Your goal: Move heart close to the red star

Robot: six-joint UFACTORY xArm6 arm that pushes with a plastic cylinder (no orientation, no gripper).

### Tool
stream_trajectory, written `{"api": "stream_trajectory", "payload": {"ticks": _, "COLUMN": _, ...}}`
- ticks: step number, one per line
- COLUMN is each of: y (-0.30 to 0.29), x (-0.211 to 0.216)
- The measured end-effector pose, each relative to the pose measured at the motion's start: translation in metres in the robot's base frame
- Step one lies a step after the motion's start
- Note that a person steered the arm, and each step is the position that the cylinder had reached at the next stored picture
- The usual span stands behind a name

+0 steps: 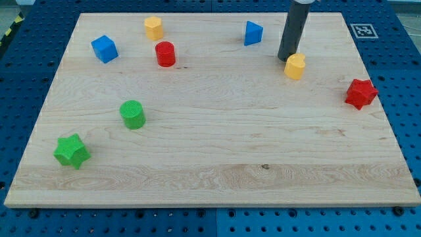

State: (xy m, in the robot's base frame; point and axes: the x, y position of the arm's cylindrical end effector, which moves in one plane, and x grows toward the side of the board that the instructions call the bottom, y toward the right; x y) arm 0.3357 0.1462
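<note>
The yellow heart [295, 66] is found in the upper right part of the wooden board [210, 164], lying flat on the wood. My tip [287, 59] is set down just beside the heart, at its upper left edge, and appears to touch it, though contact cannot be confirmed. The rod is held almost upright, leaning very slightly, and is cut off by the view's top. No fingers are carried by the rod, so nothing is spread, pressed together or pinched; only a plain dark end is presented to the block.

The red star [360, 93] is seen to the right of the heart and a little lower, near the board's right edge, clearly apart from the heart. A blue block [253, 33], of wedge-like shape, is placed to the left of the rod near the top edge. Further left, a red cylinder [165, 54] is placed below a yellow block [154, 28], and a blue cube [104, 49] lies to their left. A green cylinder [133, 114] and a green star [72, 151] are found well apart from the heart, in the lower left part of the board. The board is laid on a blue perforated table [26, 66].
</note>
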Motion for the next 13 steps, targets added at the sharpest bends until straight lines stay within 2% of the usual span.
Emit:
{"api": "stream_trajectory", "payload": {"ticks": 2, "y": -0.003, "x": 0.001}}
{"api": "stream_trajectory", "payload": {"ticks": 3, "y": -0.039, "x": 0.013}}
{"api": "stream_trajectory", "payload": {"ticks": 5, "y": -0.017, "x": 0.029}}
{"api": "stream_trajectory", "payload": {"ticks": 8, "y": -0.025, "x": 0.043}}
{"api": "stream_trajectory", "payload": {"ticks": 10, "y": 0.001, "x": 0.042}}
{"api": "stream_trajectory", "payload": {"ticks": 11, "y": -0.023, "x": 0.030}}
{"api": "stream_trajectory", "payload": {"ticks": 13, "y": 0.025, "x": 0.027}}
